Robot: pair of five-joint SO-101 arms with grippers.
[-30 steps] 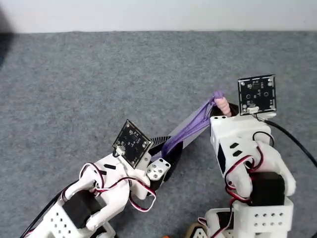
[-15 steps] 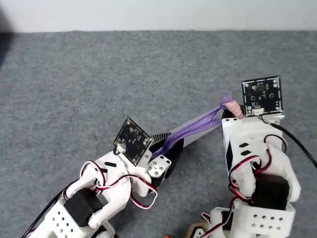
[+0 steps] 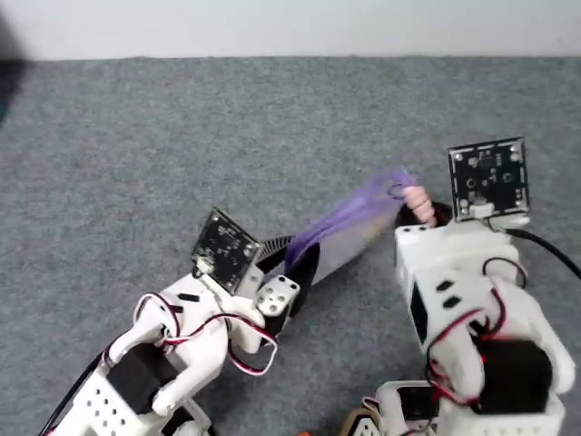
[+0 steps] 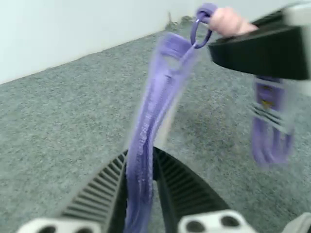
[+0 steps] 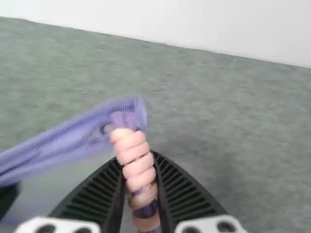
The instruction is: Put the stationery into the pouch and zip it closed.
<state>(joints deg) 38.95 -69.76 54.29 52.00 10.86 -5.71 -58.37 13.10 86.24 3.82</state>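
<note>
Both ends of the purple pouch (image 3: 349, 227) are gripped over the grey mat (image 3: 136, 145). At the left, the left gripper (image 3: 289, 272) is pinched on the pouch's zip edge at its lower end. From there the pouch slants up to the right, where the right gripper (image 3: 416, 211) is clamped on the pink zip pull (image 5: 131, 150).

A grey, felt-like carpet (image 3: 136, 136) covers the whole worktop. Along the worktop's far edge stands a plain white wall (image 3: 290, 27). At the far left corner a dark, blurred shape (image 3: 7, 82) overlaps the carpet. At the near edge, right of the middle, a small orange-brown object (image 3: 354, 425) peeks out, too cut off to identify.
</note>
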